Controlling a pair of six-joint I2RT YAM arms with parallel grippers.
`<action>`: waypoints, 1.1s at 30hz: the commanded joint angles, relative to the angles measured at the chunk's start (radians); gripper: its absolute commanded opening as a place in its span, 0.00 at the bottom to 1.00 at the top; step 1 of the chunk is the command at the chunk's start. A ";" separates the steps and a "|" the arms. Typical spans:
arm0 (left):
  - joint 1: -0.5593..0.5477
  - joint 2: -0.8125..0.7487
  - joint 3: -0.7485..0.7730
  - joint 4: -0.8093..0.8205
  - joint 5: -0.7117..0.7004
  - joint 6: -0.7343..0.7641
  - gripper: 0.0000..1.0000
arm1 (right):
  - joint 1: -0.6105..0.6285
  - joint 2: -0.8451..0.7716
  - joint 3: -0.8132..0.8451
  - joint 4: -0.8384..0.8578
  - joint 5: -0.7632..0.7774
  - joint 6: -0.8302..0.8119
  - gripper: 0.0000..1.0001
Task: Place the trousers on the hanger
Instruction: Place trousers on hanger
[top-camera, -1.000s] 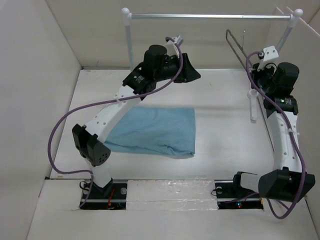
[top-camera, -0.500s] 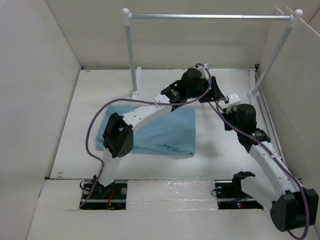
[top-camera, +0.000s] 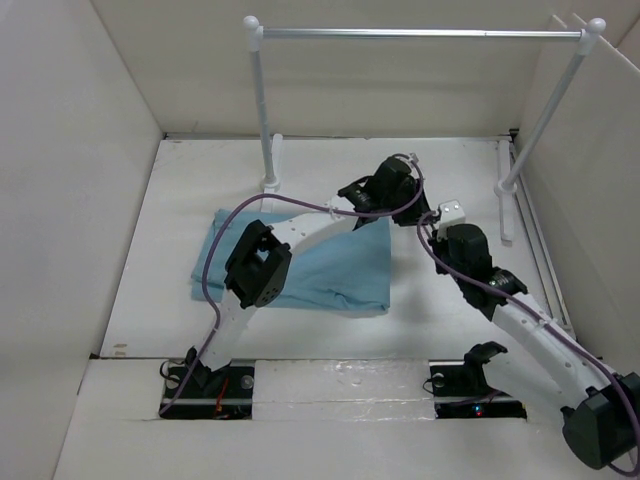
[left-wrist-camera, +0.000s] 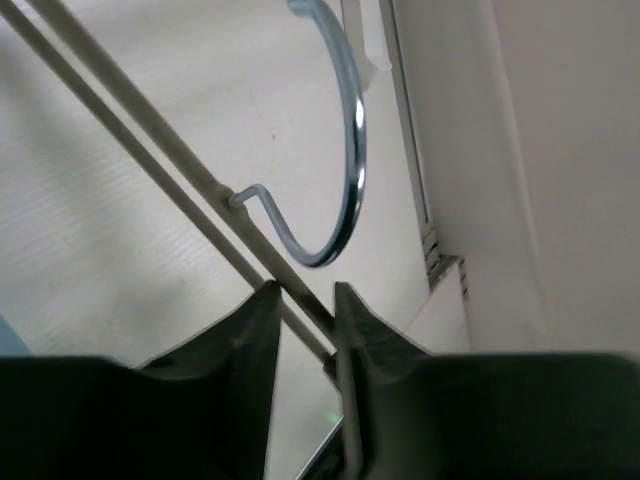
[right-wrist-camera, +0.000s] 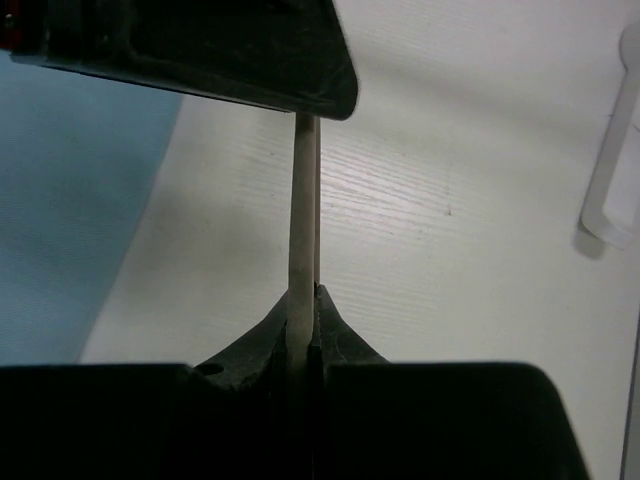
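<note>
Pinching the hanger (right-wrist-camera: 302, 200) by its thin straight bar, the right gripper (right-wrist-camera: 305, 298) has its fingers pressed tight on it, just right of the trousers (top-camera: 330, 262), a flat, soft light-blue cloth on the white table (top-camera: 190, 190). The left gripper (left-wrist-camera: 303, 300) straddles the same bar near the shiny curved wire hook (left-wrist-camera: 356, 130); can't tell if it clamps.

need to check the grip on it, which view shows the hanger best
Left wrist: it shows the hanger hook and thin bar, which runs through the open left gripper. Right wrist shows only a short stretch of bar pinched in the right gripper. Top external hides it behind the arms.
</note>
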 joint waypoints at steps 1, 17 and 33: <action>-0.012 -0.020 0.039 0.009 0.007 -0.007 0.22 | 0.069 0.009 0.011 0.014 0.123 0.057 0.00; -0.003 -0.316 -0.704 0.397 0.053 -0.033 0.00 | 0.068 -0.082 0.106 -0.200 -0.176 0.004 0.80; -0.014 -0.359 -0.781 0.431 0.021 -0.100 0.17 | -0.063 0.259 0.106 -0.029 -0.500 -0.074 0.58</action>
